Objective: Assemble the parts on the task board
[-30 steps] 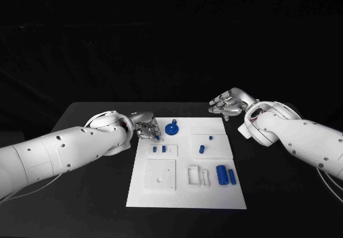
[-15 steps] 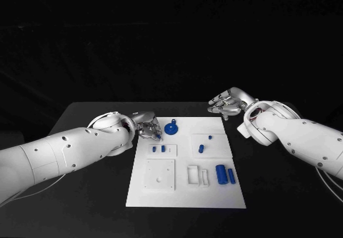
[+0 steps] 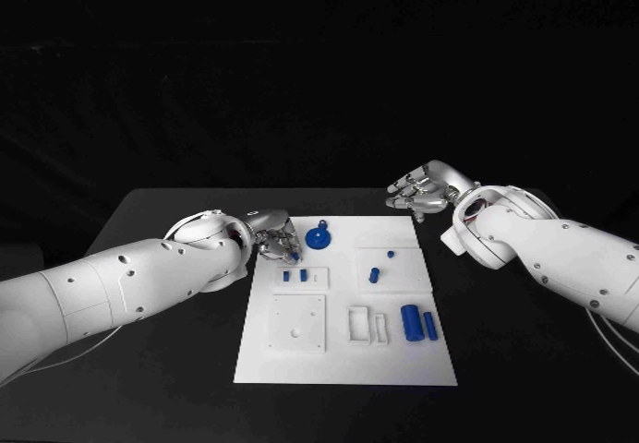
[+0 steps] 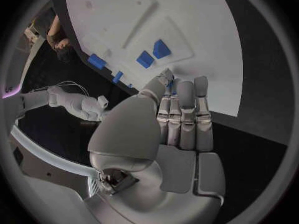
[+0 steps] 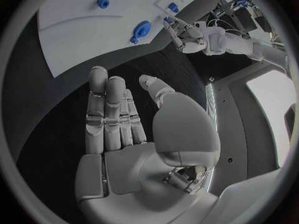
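The white task board (image 3: pixel 349 355) lies mid-table. My left hand (image 3: pixel 273 242) hovers at the board's left edge, level with the round blue knob part (image 3: pixel 319 239). It pinches a small blue part (image 4: pixel 169 83) between thumb and fingertips, and that part also shows in the right wrist view (image 5: pixel 167 20). Two small blue blocks (image 3: pixel 295 275) sit in a recess just in front of that hand. A blue peg (image 3: pixel 376 274) and two blue cylinders (image 3: pixel 419 324) lie further right. My right hand (image 3: pixel 427 192) is held off the board's far right corner, fingers partly curled, holding nothing.
A raised white square plate (image 3: pixel 298 323) and white brackets (image 3: pixel 367 326) occupy the board's near half. Black table (image 3: pixel 160 388) surrounds the board on every side.
My left forearm has swung slightly in toward the board while its hand stays at the board's left edge. The right hand has barely moved.
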